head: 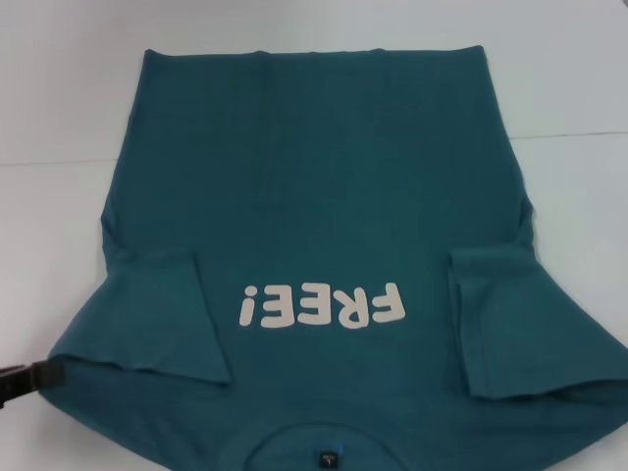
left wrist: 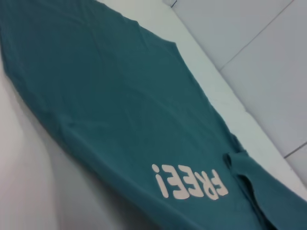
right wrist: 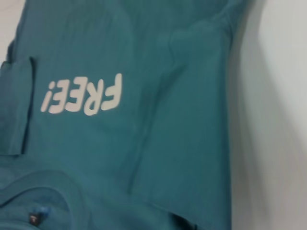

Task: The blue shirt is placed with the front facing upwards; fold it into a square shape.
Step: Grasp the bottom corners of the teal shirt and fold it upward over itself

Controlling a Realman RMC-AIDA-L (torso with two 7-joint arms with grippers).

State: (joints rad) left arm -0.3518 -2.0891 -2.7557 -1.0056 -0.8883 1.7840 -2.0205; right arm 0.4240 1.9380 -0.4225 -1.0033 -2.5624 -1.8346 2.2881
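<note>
Shirt (head: 324,177) lies front up, both sleeves turned inward, likely to square its outline. Left gripper (head: 25,381) at lower-left edge; it is nearly shut on shirt edge. Right gripper unseen.

Blue shirt (right wrist: 158,143) fills most of right wrist view, near side held up off bench, front up. White "FREE!" lettering (right wrist: 82,96) on chest, seen upside down. One sleeve (right wrist: 17,105) folded inward over shirt body beside exclamation-mark end of lettering, its straight edge running beside that mark. Other sleeve (right wrist: 201,72) also folded inward on far side of lettering, soft creases around its seam. Ribbed collar (right wrist: 43,184) curves near view corner, small dark tag (right wrist: 34,218) inside it. Pale bench (right wrist: 273,120) bare beside shirt edge.
</note>
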